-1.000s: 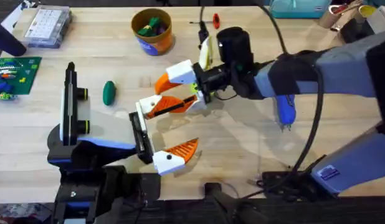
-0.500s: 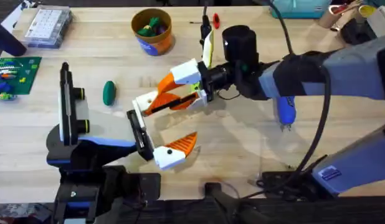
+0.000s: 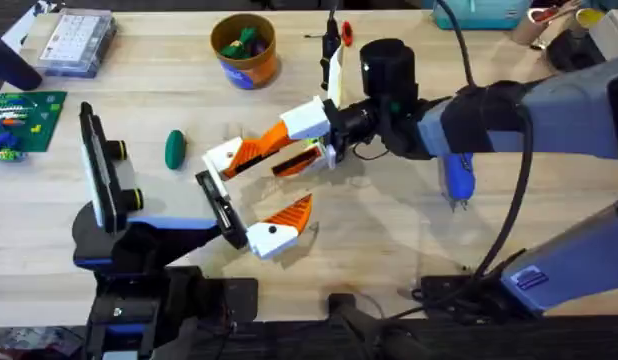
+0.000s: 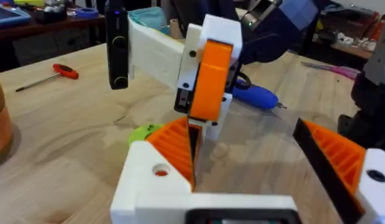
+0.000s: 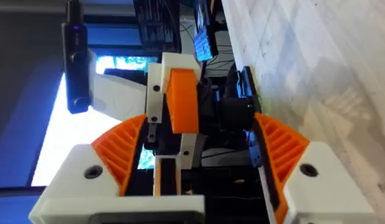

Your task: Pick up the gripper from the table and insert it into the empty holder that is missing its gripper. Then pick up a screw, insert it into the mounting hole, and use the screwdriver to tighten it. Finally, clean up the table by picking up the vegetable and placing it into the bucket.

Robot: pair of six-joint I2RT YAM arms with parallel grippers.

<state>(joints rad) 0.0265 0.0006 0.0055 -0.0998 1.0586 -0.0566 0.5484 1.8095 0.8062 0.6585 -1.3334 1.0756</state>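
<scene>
Two end effectors meet above the counter.
The right end effector is open and empty, with a white-and-orange finger of the left one between its pads; the left end effector is spread wide too. The vegetable lies beside them on the counter, the bucket farther back.

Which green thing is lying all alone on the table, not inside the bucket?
The dark green oval vegetable, lying on the bare wood left of the grippers. The other green toy pieces sit inside the brown-orange bucket with the blue patch.
</scene>
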